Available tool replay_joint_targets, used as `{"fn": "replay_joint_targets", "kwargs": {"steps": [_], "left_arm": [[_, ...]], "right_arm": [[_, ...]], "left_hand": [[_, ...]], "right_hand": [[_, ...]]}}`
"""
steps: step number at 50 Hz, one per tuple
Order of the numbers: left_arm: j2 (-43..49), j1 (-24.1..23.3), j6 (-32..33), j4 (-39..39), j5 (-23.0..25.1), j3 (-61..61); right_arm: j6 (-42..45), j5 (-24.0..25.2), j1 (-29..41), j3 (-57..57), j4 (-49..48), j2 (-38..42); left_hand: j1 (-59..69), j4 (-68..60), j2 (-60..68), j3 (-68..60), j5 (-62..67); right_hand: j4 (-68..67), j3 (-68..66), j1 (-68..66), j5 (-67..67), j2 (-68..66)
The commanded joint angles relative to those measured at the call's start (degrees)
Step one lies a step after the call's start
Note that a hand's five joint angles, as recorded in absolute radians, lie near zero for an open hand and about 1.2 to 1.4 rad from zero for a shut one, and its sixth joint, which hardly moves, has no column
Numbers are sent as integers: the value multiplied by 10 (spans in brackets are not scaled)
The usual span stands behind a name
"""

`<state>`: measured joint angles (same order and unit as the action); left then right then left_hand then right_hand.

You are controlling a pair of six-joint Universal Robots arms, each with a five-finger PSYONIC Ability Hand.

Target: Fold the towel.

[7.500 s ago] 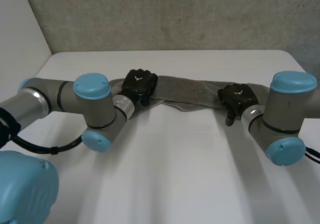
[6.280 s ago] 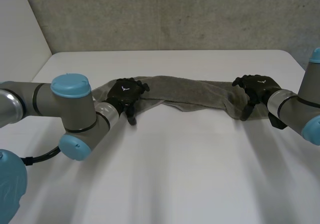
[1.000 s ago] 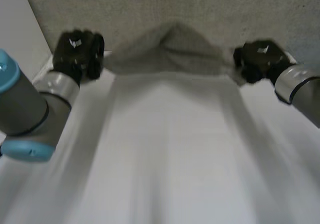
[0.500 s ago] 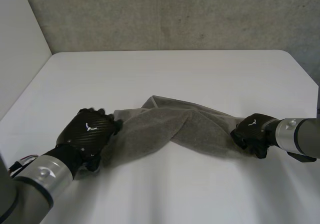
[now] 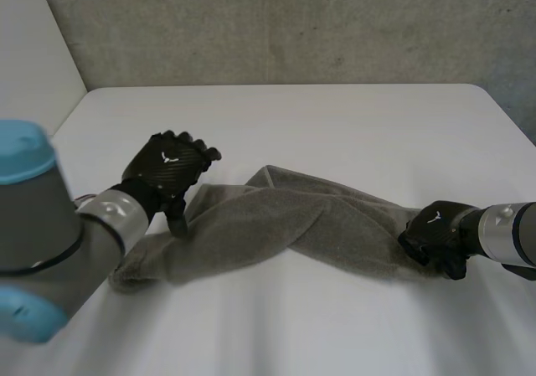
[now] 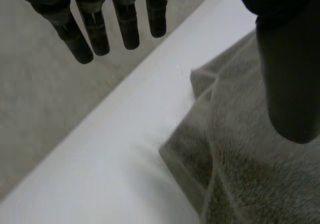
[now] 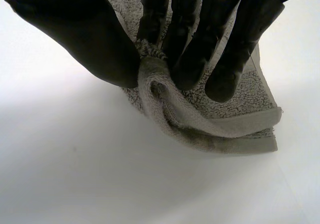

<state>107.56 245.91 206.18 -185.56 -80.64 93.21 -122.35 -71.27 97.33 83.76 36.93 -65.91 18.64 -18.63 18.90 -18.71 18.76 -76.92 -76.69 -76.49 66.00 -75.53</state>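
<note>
The grey towel [image 5: 285,221] lies bunched in a long twisted strip across the near half of the white table [image 5: 335,125], its right end pinched between thumb and fingers of the right hand [image 5: 435,235], while the left hand [image 5: 170,168] hangs over its left part, fingers straight and spread, holding nothing.

Left hand [image 5: 172,167], frame left: black shell, small white mark on back. Right hand [image 5: 435,235], lower right: same black, same mark. Silver wrist cuffs [image 5: 117,213]; left arm [image 5: 42,238] grey, light-blue cap [image 5: 21,151].
</note>
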Motion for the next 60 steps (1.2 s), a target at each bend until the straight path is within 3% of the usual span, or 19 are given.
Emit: {"fn": "replay_joint_targets", "kwargs": {"steps": [1,6,19,27,29,30,32,38,40,41,45,46,48,49,51,57,60], "left_arm": [[112,20,-66,117,-22,-105],[136,30,-73,171,-22,-132],[154,40,-69,173,-21,-136],[187,40,-67,173,-22,-156],[205,40,-64,173,-26,-174],[205,40,-64,173,-26,-174],[215,40,-52,171,-28,-202],[216,40,-33,151,-36,-261],[210,40,-32,103,-52,-296],[210,40,-32,103,-52,-296],[186,33,-33,-39,-69,-326],[186,33,-33,-39,-69,-326],[162,33,-37,-158,-86,-326],[162,33,-37,-159,-86,-326],[138,26,-41,-249,-112,-316],[120,21,-60,-278,-125,-294],[107,25,-78,-253,-124,-243]], "right_arm": [[-3,0,1,3,-20,1],[-4,0,1,2,-41,1],[-6,0,1,3,-50,6],[-6,-1,7,-8,-52,7],[-7,0,8,-22,-62,10],[-7,0,8,-22,-62,10],[-10,-2,8,-46,-92,13],[-32,-8,10,-97,-176,19],[-71,-6,26,-129,-271,25],[-71,-6,26,-129,-272,25],[-122,-9,51,-139,-489,30],[-122,-9,51,-139,-490,30],[-163,-17,65,-124,-651,28],[-163,-17,65,-124,-651,28],[-217,-23,65,-103,-766,22],[-283,-16,61,-90,-773,1],[-289,-12,56,-93,-682,-4]], "left_hand": [[12,-12,9,-11,-90],[10,-10,7,-9,-91],[45,-45,43,-45,-56],[240,-240,238,-240,139],[460,-460,457,-459,358],[461,-461,458,-460,360],[613,-613,610,-612,512],[614,-614,611,-613,512],[614,-614,611,-613,512],[614,-614,611,-613,512],[614,-614,611,-613,512],[614,-614,611,-613,512],[614,-614,611,-613,512],[614,-614,611,-613,512],[614,-614,611,-613,512],[614,-614,611,-613,512],[614,-614,611,-613,512]], "right_hand": [[-31,-33,-35,40,-45],[-31,-33,-35,40,-45],[-31,-33,-35,40,-45],[-31,-33,-35,40,-45],[-31,-33,-35,40,-45],[-31,-33,-35,40,-45],[-31,-33,-35,40,-45],[-31,-33,-35,40,-45],[-31,-33,-35,40,-45],[-31,-33,-35,40,-45],[-31,-33,-35,40,-45],[-31,-33,-35,40,-45],[-31,-33,-35,40,-45],[-31,-33,-35,40,-45],[-31,-33,-35,40,-45],[-31,-33,-35,40,-45],[-31,-33,-35,40,-45]]}}
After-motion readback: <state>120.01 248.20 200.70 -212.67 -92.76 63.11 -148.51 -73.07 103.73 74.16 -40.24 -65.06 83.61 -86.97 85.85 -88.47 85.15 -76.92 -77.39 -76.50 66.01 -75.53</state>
